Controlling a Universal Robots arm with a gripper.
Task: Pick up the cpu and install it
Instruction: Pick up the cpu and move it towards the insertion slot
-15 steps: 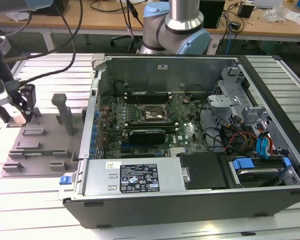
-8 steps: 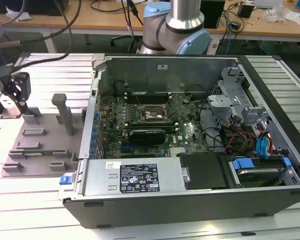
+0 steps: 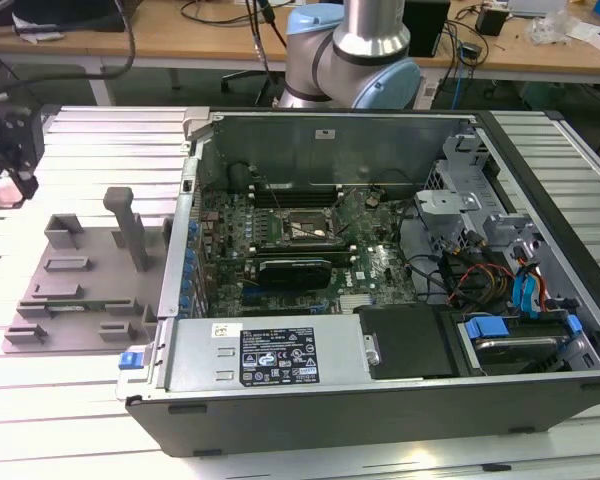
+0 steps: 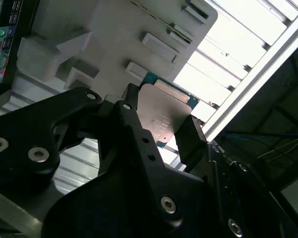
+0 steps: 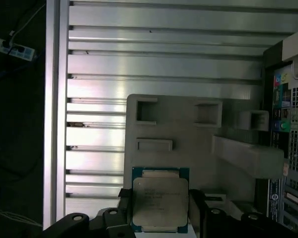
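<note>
The cpu is a small square chip with a silvery top plate on a green-blue board. It sits between the two black fingers of my gripper, which is shut on its opposite edges. In the second wrist view, the cpu shows in the gripper in front of the grey fixture tray. My gripper hangs at the exterior view's far left, above the slatted table and beside the fixture tray. The black socket frame lies on the motherboard inside the open computer case.
The open computer case takes up the middle and the exterior view's right, with a labelled power supply at its near side and cables and drive bays on the right. The arm's base stands behind the case. Upright posts rise from the tray.
</note>
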